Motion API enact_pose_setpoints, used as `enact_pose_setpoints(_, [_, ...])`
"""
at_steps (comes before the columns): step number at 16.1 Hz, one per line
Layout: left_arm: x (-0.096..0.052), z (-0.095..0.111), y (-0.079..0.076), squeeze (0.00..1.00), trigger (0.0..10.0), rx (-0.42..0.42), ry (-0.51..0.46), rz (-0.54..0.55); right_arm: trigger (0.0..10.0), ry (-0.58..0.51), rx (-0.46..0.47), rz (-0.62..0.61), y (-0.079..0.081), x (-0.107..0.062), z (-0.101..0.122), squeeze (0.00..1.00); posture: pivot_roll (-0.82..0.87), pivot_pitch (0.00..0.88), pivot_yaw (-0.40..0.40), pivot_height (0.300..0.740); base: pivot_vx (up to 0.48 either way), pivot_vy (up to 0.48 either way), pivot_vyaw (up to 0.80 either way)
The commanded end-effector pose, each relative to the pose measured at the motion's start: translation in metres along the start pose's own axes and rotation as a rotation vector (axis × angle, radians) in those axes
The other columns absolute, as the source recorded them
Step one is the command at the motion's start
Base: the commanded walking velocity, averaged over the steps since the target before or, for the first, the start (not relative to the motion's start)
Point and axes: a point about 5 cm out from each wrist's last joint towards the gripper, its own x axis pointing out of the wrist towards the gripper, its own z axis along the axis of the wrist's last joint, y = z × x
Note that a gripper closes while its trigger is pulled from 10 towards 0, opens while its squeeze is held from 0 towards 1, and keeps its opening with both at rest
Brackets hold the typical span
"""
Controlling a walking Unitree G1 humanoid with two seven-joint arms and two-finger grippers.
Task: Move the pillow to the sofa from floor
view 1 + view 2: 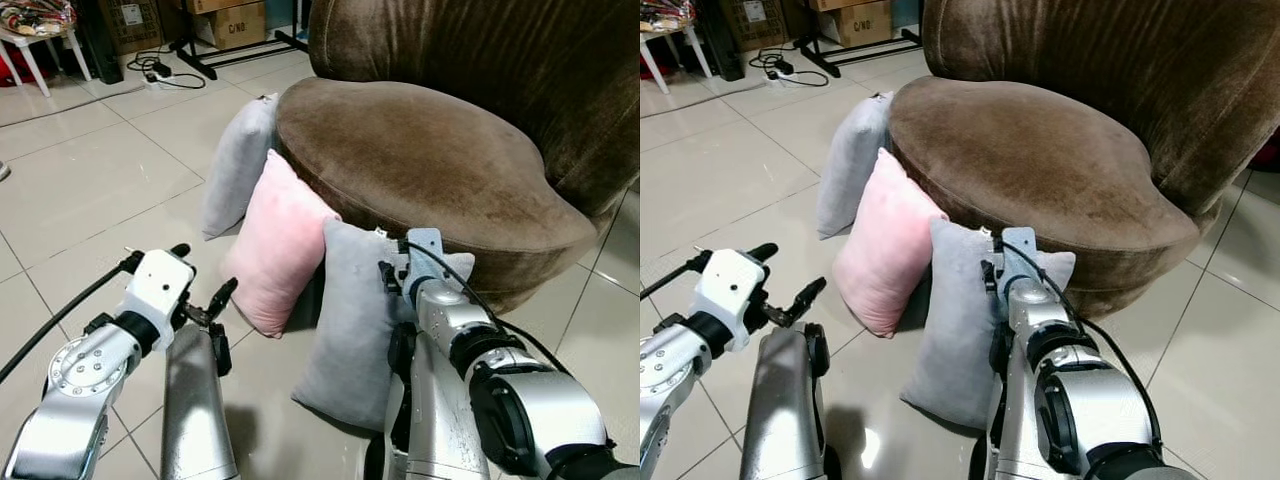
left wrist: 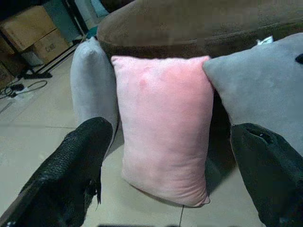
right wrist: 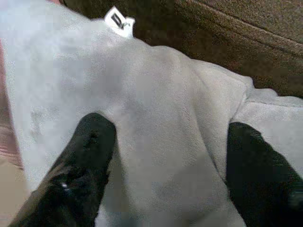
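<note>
Three soft pillows lean against the round brown velvet sofa (image 1: 430,160), standing on the shiny tiled floor (image 1: 90,190). The pale grey plush pillow (image 1: 237,160) stands at about 10 o'clock from the sofa seat. The pink plush pillow (image 1: 278,245) stands in the middle, and the near grey plush pillow (image 1: 350,320) stands at about 6 o'clock, touching the pink one. They stay up because the sofa props them from behind.

The right gripper (image 3: 165,175) pushes into the near grey plush pillow. Its two black fingers (image 3: 87,151) are spread wide, one on each side of a soft bump of cloth, and they have not squeezed it yet. This looks like the pillow it wants to lift.

The left gripper (image 2: 175,189) hangs at about 8 o'clock from the sofa, aimed at the pink plush pillow. Its fingers are also wide apart and hold nothing. It seems to wait there, ready to help.

A white power strip (image 1: 160,78) lies far off at 11 o'clock.
</note>
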Motion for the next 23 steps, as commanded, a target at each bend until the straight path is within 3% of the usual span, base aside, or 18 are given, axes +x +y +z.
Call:
enact_pose_setpoints(1, [-0.001, 0.001, -0.003, 0.0, 10.0, 0.014, 0.008, -0.028, 0.0, 0.045, -0.029, -0.008, 0.003, -0.001, -0.013, 0.0, 0.07, 0.052, -0.047, 0.357, 0.0, 0.0, 0.0])
enact_pose_setpoints(4, [-0.007, -0.001, -0.008, 0.0, 10.0, 0.014, 0.025, -0.053, 0.0, 0.073, -0.053, -0.06, 0.002, -0.001, -0.017, 0.0, 0.07, 0.063, -0.051, 0.357, 0.0, 0.0, 0.0])
enact_pose_setpoints(11, [-0.012, -0.002, -0.021, 0.0, 10.0, -0.039, 0.043, -0.153, 0.0, 0.079, -0.07, -0.054, 0.006, -0.001, -0.017, 0.0, 0.07, 0.071, -0.06, 0.357, 0.0, 0.0, 0.0])
enact_pose_setpoints(14, [-0.021, 0.002, -0.04, 0.0, 10.0, -0.118, 0.032, -0.313, 0.0, 0.079, -0.073, -0.049, 0.007, -0.001, -0.018, 0.0, 0.07, 0.068, -0.06, 0.357, 0.0, 0.0, 0.0])
enact_pose_setpoints(23, [-0.021, 0.001, -0.041, 0.0, 10.0, -0.12, 0.046, -0.316, 0.0, 0.081, -0.12, -0.004, 0.014, -0.002, -0.017, 0.0, 0.07, 0.032, -0.068, 0.357, 0.0, 0.0, 0.0])
